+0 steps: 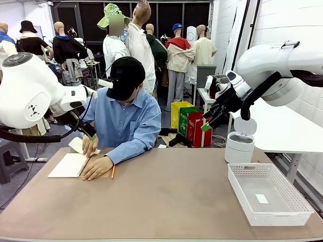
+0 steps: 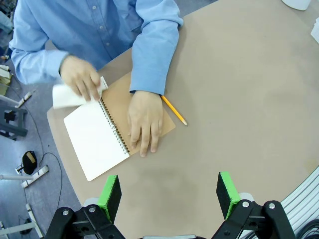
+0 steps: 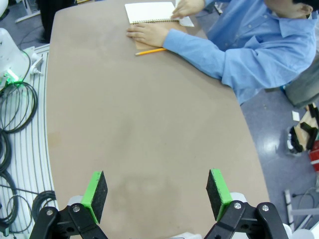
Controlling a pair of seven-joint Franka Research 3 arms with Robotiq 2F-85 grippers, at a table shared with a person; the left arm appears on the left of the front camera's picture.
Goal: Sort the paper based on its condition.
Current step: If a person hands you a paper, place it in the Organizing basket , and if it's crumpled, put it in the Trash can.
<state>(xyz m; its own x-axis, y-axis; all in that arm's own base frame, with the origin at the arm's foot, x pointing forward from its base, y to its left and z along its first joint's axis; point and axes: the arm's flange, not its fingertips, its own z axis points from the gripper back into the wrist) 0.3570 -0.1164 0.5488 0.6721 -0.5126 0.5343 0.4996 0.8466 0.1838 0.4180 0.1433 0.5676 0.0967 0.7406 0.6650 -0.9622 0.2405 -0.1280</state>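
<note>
At the table's far left a person's hand pulls a white sheet of paper (image 1: 77,144) up from an open spiral notebook (image 1: 68,165); the other hand presses on the notebook's brown cover. In the left wrist view the paper (image 2: 67,95) bends up at the notebook's (image 2: 94,139) top edge. My left gripper (image 1: 91,135) hovers high beside that hand, and its own view shows it open (image 2: 168,195) and holding nothing. On the right, my right gripper (image 1: 208,121) hangs high above the table, also open (image 3: 157,194) with nothing in it. The paper (image 3: 187,21) lies far from it.
A yellow pencil (image 1: 113,171) lies right of the notebook. A white mesh basket (image 1: 277,218) holding a tiny white scrap (image 1: 261,198) stands at the right front. Behind it is a white lidded bin (image 1: 238,146). Bare brown tabletop (image 1: 166,201) spreads across the middle.
</note>
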